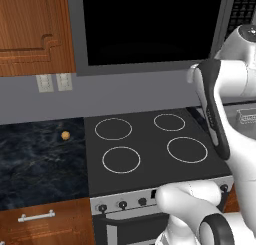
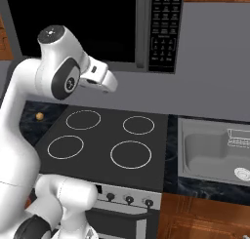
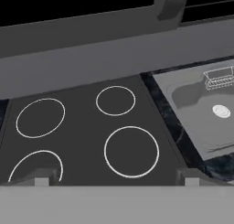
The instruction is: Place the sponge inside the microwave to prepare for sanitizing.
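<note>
1. A white arm (image 2: 53,77) stands raised over the black stove (image 1: 150,144), its claw (image 3: 116,181) pointing down at the four ringed burners; the two dark fingertips (image 3: 41,179) sit far apart at the bottom of the hand view, with nothing between them.

2. The microwave (image 1: 150,29) hangs above the stove, its black glass door apparently shut, the grey bar handle (image 2: 142,28) and keypad (image 2: 166,30) on its right side.

3. The sponge cannot be made out for certain on the stove, the dark stone surface (image 1: 40,159) or in the sink; it still has to be identified.

4. Something small, tan and round like a ball (image 1: 65,135) lies on the surface left of the stove, well apart from the arm; whether it is the target can't be told by its look.

5. A sensible order, judged from this layout: open the door by its handle first, while the claw is free, then fetch the sponge.

6. The handle stands close to the keypad, so the pull should come from the bar alone, clear of the buttons.

7. A wire rack (image 2: 239,135) and drain (image 2: 240,173) sit in the sink to the right.
</note>
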Controlling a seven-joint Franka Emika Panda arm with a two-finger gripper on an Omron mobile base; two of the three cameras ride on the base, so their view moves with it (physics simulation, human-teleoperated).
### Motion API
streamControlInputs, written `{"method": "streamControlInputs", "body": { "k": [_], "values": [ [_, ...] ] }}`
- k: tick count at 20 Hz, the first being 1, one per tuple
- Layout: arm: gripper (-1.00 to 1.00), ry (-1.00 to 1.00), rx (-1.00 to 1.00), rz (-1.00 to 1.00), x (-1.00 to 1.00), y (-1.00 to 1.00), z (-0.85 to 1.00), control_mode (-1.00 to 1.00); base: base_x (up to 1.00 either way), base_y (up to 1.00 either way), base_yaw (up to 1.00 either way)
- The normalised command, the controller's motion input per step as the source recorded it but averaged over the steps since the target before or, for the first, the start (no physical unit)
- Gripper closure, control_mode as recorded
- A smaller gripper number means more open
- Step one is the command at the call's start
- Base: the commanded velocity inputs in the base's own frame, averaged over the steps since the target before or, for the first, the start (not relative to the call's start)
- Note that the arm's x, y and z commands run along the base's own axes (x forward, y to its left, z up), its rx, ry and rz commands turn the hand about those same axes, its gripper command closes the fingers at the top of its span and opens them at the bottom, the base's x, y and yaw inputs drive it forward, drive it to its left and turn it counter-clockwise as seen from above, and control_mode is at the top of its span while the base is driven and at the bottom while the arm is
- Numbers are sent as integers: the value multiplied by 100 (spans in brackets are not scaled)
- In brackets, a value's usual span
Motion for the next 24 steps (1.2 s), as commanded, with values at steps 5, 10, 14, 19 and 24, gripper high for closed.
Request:
{"method": "streamControlInputs", "body": {
  "k": [5, 10, 14, 19, 24],
  "values": [
    [-100, -23, -4, -16, -11, -43, 54, -100, 0, 0, 0],
    [-100, -25, -3, -10, -1, -48, 45, -100, 0, 0, 0],
    [-100, -17, 0, 0, 21, -57, 35, -100, 0, 0, 0],
    [-100, -7, 0, 3, 31, -34, 37, -100, 0, 0, 0],
    [-100, 0, 0, 4, 34, -13, 27, -100, 0, 0, 0]
  ]
}}
